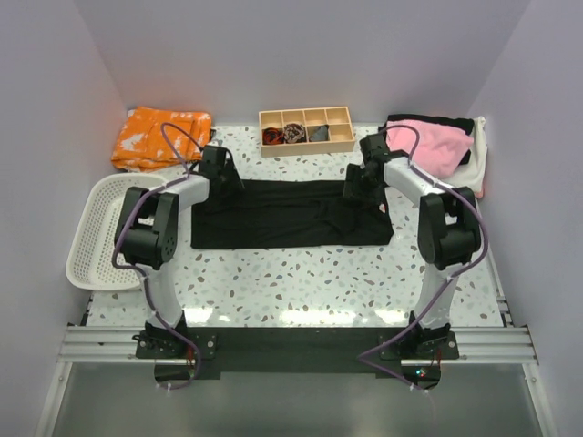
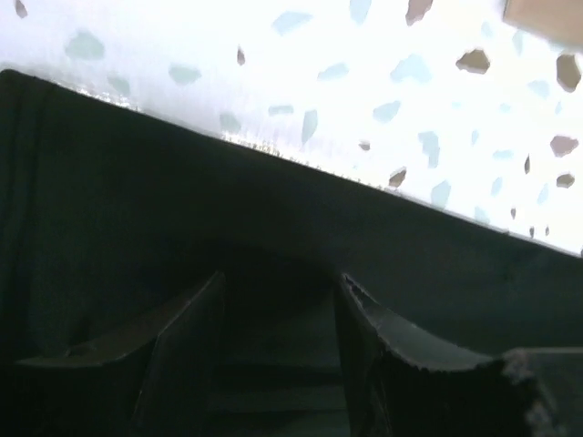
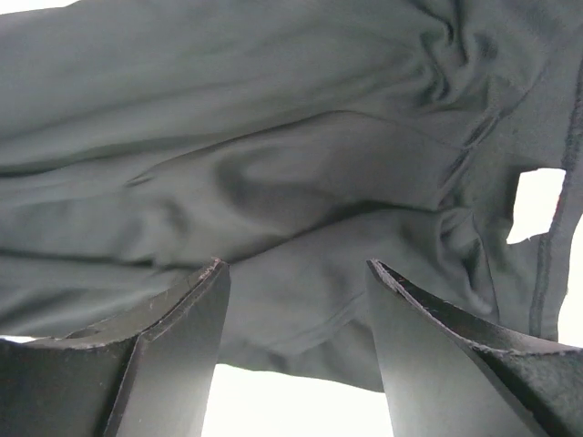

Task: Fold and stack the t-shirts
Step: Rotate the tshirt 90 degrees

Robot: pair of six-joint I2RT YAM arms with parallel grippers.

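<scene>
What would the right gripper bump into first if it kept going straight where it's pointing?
The black t-shirt. The right gripper is open and points right at its wrinkled cloth, so it would probably touch the shirt first, though how near it is stays unclear.

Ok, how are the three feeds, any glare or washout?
Top external: sharp and evenly lit, mild glare on the speckled white table along its near edge. Left wrist: table blown out, large black cloth t-shirt a nearly featureless shadow. Right wrist: shirt folds read well, though gaps beyond it wash out white.
</scene>
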